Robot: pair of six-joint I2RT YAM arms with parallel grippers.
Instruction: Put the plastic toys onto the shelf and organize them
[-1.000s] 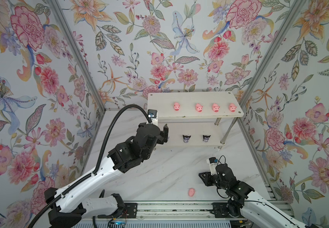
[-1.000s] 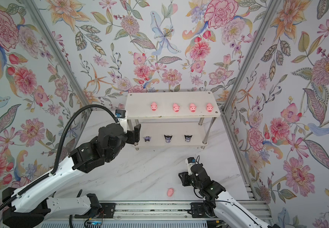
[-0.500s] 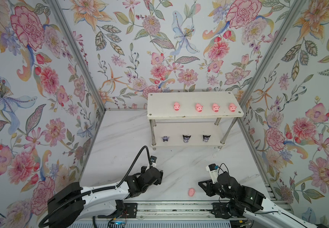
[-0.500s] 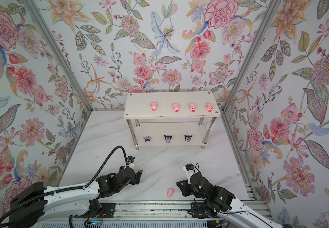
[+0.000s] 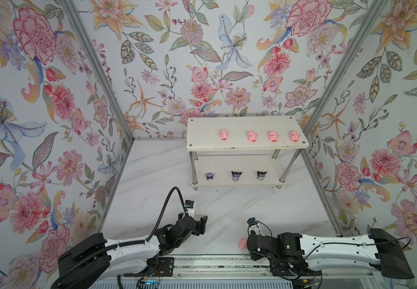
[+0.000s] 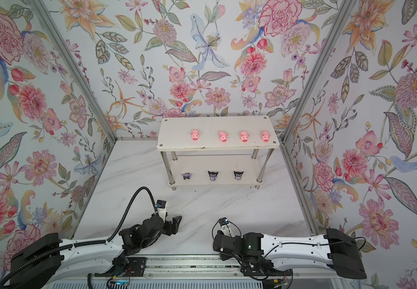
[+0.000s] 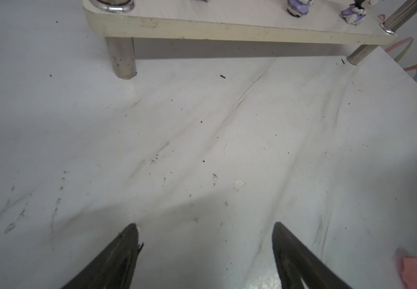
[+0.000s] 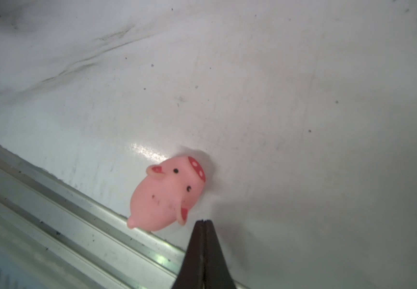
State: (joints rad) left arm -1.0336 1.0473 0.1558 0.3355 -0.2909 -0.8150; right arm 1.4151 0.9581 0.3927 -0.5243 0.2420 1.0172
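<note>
The right gripper (image 8: 203, 223) is fully closed, holding nothing, its tips just beside the loose pink plastic pig (image 8: 170, 195) lying on the white marbled tabletop (image 8: 302, 100). The left gripper (image 7: 205, 225) is wide open, empty. The white two-tier chrome-legged shelf (image 5: 247, 148) carries four pink pigs (image 5: 224, 135) on top and three purple-and-white figurines (image 5: 236, 175) below.

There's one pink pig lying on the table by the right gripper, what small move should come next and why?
Probably open the right gripper: its jaws are shut together on nothing, and the pig lies on the table close beside the tips, not between them.
</note>
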